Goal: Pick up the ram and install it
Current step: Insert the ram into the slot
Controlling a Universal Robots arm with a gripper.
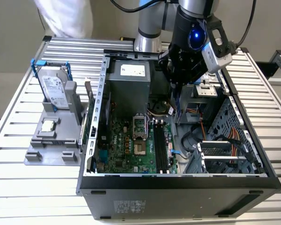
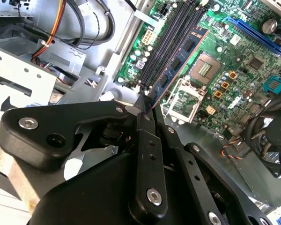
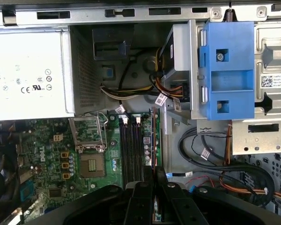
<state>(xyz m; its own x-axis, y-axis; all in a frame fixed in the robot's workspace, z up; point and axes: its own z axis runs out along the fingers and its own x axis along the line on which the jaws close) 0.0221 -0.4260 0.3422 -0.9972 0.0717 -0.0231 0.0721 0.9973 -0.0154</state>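
Blue-green ram (image 2: 178, 63) is pinched by its end in the gripper (image 2: 147, 101), hanging over the board's black slots (image 3: 131, 147) inside the case (image 1: 178, 180). Pickup looks done; seating is not.

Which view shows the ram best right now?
Second wrist view: the ram runs out from the gripper, its flat face and chips visible, over the black slots. First wrist view shows it edge-on; in the exterior view, a thin sliver.

Slatted metal table (image 1: 253, 84) (silver, ribbed); plain beige wall (image 1: 14, 28) behind.
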